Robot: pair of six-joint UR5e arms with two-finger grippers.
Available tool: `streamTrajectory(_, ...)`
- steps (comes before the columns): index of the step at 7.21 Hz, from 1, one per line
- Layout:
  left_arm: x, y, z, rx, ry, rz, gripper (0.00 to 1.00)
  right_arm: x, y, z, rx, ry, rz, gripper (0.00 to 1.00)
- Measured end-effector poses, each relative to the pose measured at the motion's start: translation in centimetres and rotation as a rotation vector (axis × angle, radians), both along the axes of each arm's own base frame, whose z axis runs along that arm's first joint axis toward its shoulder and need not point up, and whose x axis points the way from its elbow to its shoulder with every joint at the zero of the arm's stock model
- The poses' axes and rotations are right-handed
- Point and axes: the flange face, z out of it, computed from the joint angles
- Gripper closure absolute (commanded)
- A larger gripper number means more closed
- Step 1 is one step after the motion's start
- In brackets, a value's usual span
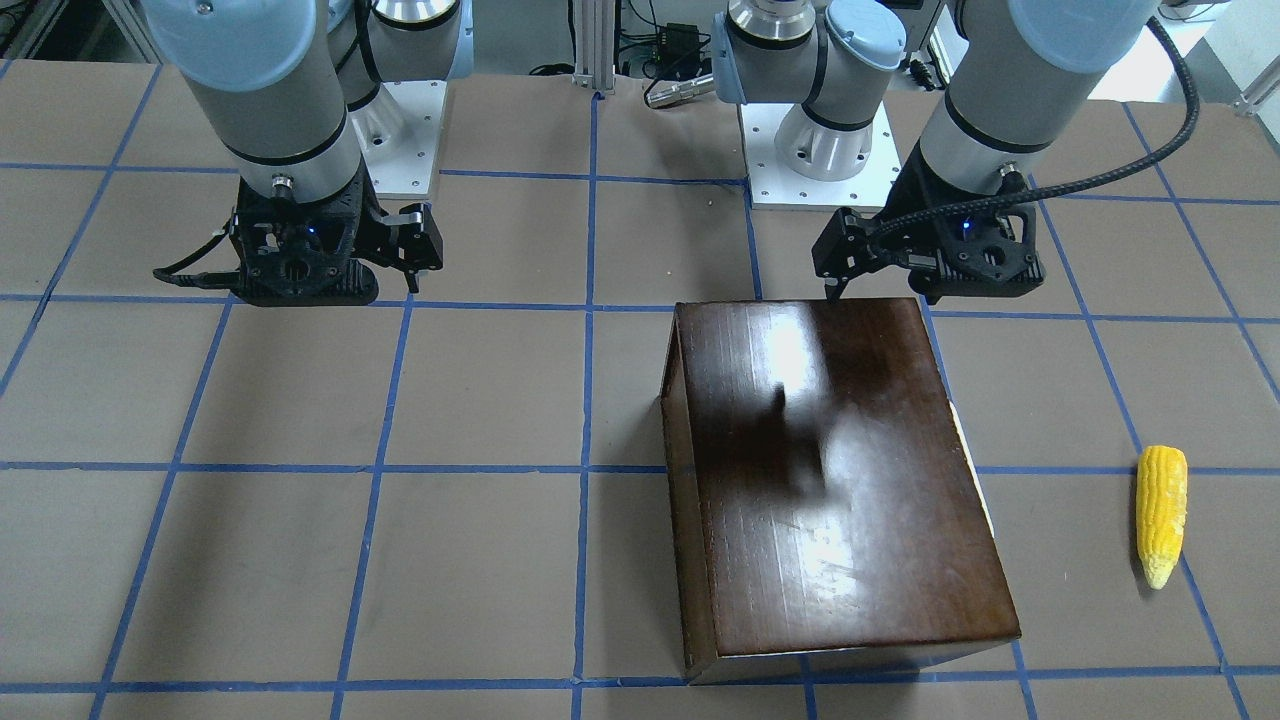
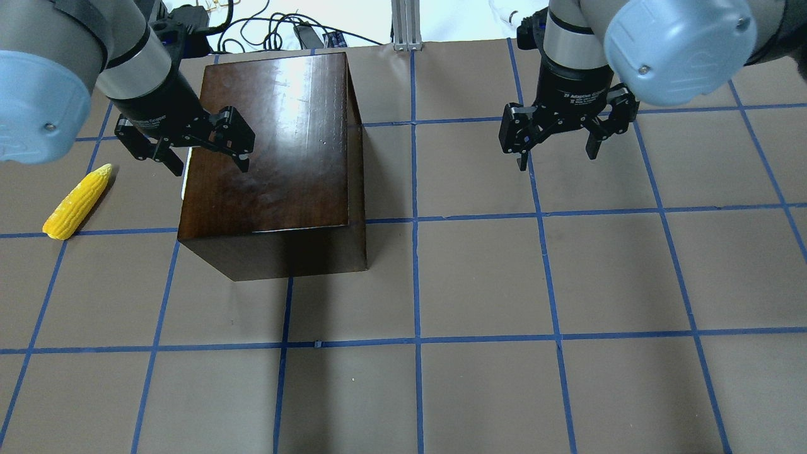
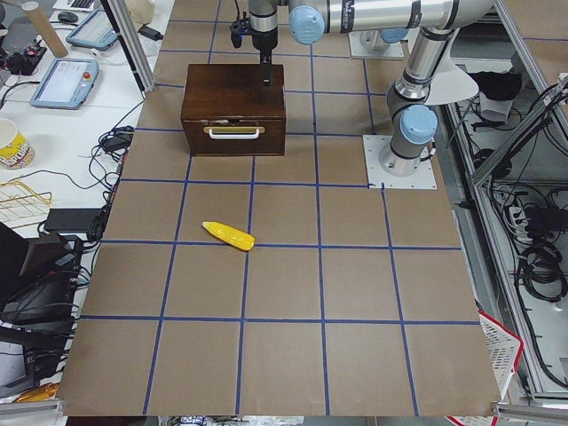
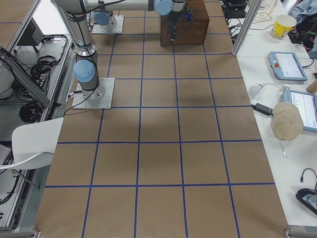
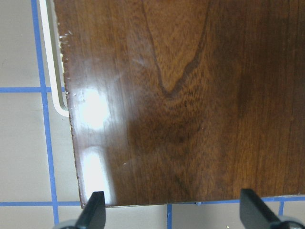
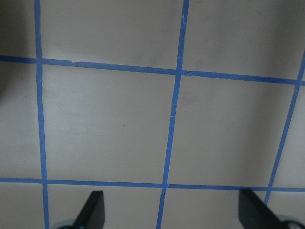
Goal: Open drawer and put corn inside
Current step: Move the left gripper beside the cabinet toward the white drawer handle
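The glossy dark-brown box [image 2: 277, 145] stands on the left half of the table. Its drawer [image 3: 232, 144] is closed, and its front with a pale handle [image 5: 50, 62] faces the corn. The yellow corn [image 2: 77, 202] lies on the table left of the box, apart from it; it also shows in the front-facing view [image 1: 1161, 515]. My left gripper [image 2: 208, 165] is open and empty, hovering above the box top near the handle-side edge, as the left wrist view [image 5: 172, 212] shows. My right gripper [image 2: 556, 159] is open and empty over bare table to the right of the box.
The brown table [image 2: 479, 284] carries a blue tape grid. Both arm bases [image 1: 810, 150] stand on white plates at the robot's side. Cables and an aluminium post [image 2: 403, 25] lie past the far edge behind the box.
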Motion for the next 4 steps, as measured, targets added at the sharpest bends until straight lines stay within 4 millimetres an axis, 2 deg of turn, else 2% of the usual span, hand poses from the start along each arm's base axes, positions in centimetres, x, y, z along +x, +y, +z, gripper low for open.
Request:
streamTrajectory(2, 2.8, -1.5, -0.3, -0.022, 0.0, 0.052, 0.0, 0.0, 0.0, 0.0, 0.0, 0.0, 0.0, 0.0)
streamTrajectory(4, 7.4, -3.3, -0.2, -0.045, -0.003, 0.12, 0.0, 0.0, 0.0, 0.0, 0.0, 0.0, 0.0, 0.0)
